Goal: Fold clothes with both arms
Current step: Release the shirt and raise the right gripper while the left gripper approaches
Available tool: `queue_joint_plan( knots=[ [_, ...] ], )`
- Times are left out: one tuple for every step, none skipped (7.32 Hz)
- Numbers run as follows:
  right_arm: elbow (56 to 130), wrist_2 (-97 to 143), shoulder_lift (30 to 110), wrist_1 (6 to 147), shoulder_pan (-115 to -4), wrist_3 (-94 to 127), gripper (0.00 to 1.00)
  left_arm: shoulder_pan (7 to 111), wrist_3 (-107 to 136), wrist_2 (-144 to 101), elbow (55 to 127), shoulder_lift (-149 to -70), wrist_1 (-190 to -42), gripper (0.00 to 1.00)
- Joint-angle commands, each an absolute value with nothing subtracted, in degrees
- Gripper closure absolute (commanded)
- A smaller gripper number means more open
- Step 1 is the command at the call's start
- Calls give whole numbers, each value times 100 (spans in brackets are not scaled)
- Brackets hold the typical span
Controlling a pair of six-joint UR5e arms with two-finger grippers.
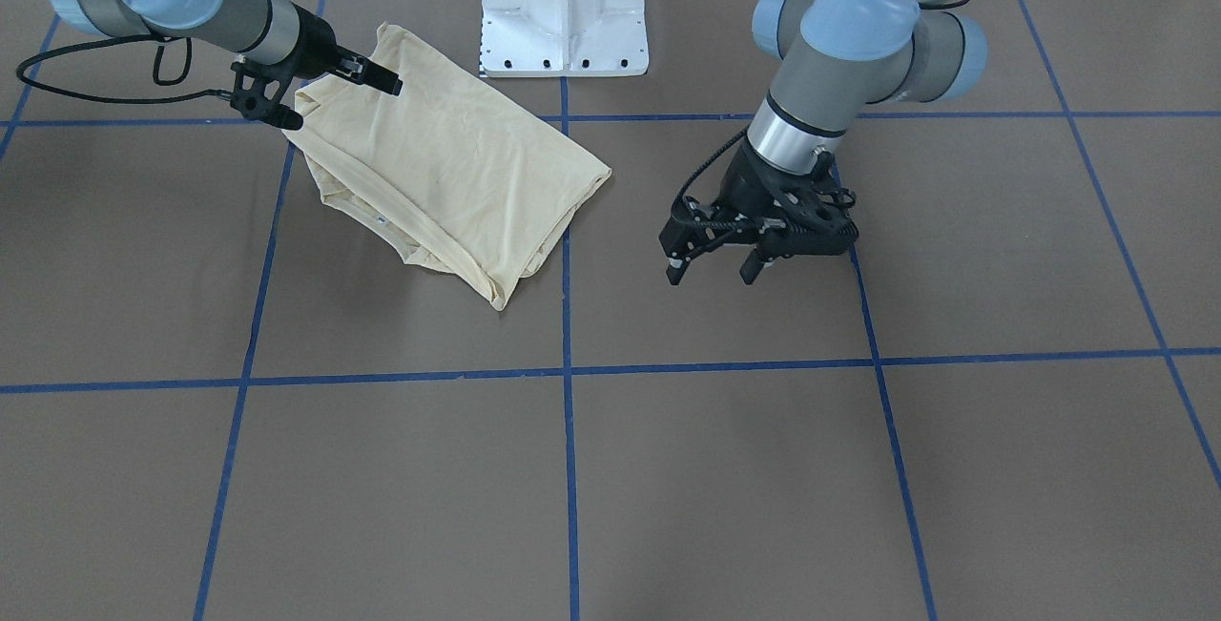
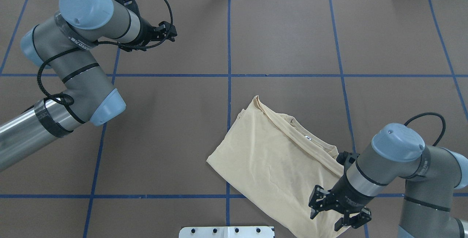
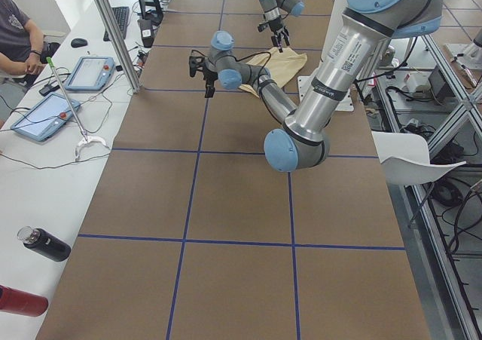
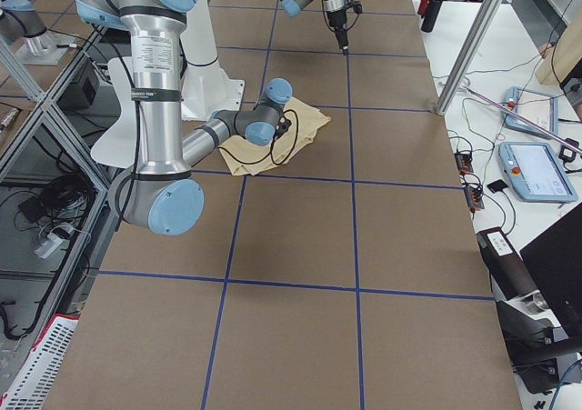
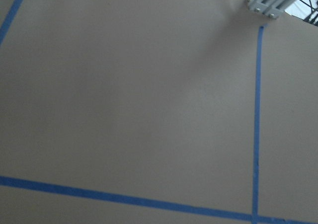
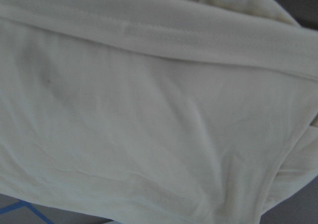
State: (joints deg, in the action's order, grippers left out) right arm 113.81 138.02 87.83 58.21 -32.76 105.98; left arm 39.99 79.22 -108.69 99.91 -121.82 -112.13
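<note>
Cream T-shirt (image 1: 458,173) lies part-folded on the worktop (image 1: 668,468), robot's right side, thin, light and limp, likely best pinched at a doubled edge; right hand (image 1: 341,101) spread open over its corner, left hand (image 1: 711,276) spread open, well apart.

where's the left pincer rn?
Left pincer is upper left in the overhead view, open above bare table, well clear of the shirt under the right pincer.
</note>
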Motion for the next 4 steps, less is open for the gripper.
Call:
queue_joint_plan(
  knots=[
    [11329, 13485, 8448, 5493, -4128, 10547, 0, 3308, 8689, -10916, 10423, -12076, -11311, 1],
    [11320, 13091, 8359, 5493, -4157, 10521, 0, 2983, 9284, -10881, 10415, -12015, -11616, 1],
    [11277, 12878, 8332, 5493, -4149, 10477, 0, 2832, 9725, -10872, 10354, -11849, -12202, 1],
    [11189, 12754, 8202, 5502, -4157, 10381, 0, 2743, 9790, -10863, 10319, -11682, -12486, 1]
  ],
)
